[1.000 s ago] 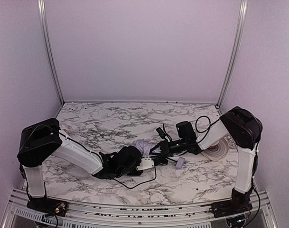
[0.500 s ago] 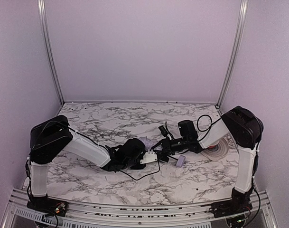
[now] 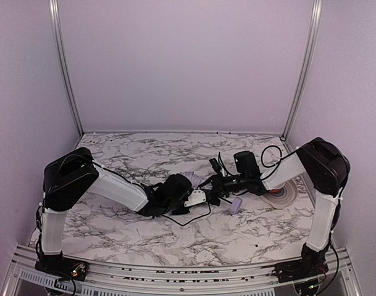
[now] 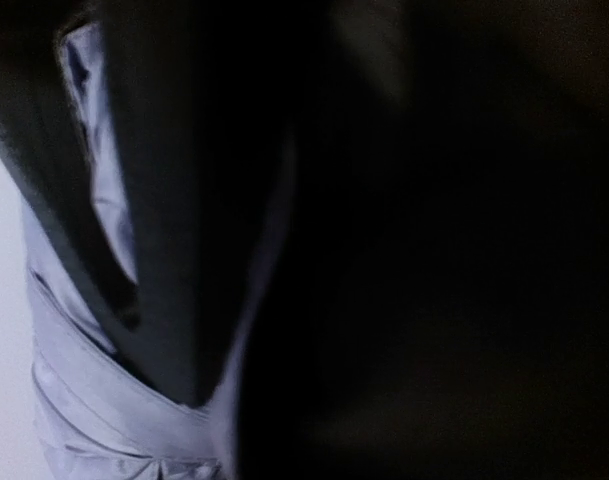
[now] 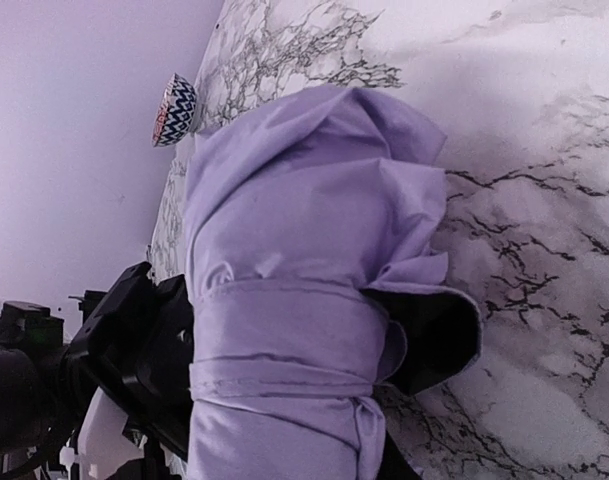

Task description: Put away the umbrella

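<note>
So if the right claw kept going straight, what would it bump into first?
The umbrella: its folded lavender bundle fills the right claw's view straight ahead, and they are likely touching.

Top view high, looking down across table, both wrist views very close, sharing umbrella fabric

The left arm and right arm are built of white tubes and bulky black joints; thin black cables are looped alongside.

The marble table carries the folded umbrella and a bowl.
</note>
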Robot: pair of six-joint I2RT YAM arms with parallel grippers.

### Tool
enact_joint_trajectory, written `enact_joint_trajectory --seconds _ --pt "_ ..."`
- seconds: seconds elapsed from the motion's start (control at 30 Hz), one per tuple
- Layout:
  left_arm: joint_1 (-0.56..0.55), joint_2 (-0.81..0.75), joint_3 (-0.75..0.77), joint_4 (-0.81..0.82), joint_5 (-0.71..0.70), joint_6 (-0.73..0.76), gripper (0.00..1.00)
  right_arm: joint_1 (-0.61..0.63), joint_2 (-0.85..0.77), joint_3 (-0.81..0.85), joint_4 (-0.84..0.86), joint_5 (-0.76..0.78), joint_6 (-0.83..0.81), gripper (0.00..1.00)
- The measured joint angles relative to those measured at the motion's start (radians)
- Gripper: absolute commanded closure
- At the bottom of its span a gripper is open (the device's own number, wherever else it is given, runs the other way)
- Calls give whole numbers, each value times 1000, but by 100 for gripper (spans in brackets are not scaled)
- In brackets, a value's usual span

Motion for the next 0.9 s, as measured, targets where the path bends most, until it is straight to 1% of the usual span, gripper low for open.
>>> enact_joint_trajectory --seconds 0.13,0.23,0.27,0.43,0.5,0.63,0.73,0.83,0.9 --pt "2 -1 0 7 -14 -20 71 0 -19 0 2 0 3 100" --pt "5 -13 -25 28 2 -38 70 0 -19 0 2 0 3 100" --pt "6 -27 -47 38 14 -44 68 -2 -21 -3 0 -1 3 100" --pt "20 -190 -271 97 105 -88 47 -18 -35 -24 -23 -15 -6 100" --pt "22 -245 -334 101 131 -106 44 -23 -41 -24 -34 -16 -21 100" --pt "22 -314 -412 107 188 -149 43 -29 -60 -24 -47 -18 -39 100" --pt "22 -347 -453 113 238 -171 44 -29 -67 -24 -51 -21 -60 100" --pt "37 -393 -479 112 328 -195 45 -29 -67 -24 -66 -40 -99 100" --pt "73 -448 -491 111 428 -233 47 -29 -67 -23 -90 -60 -150 100"
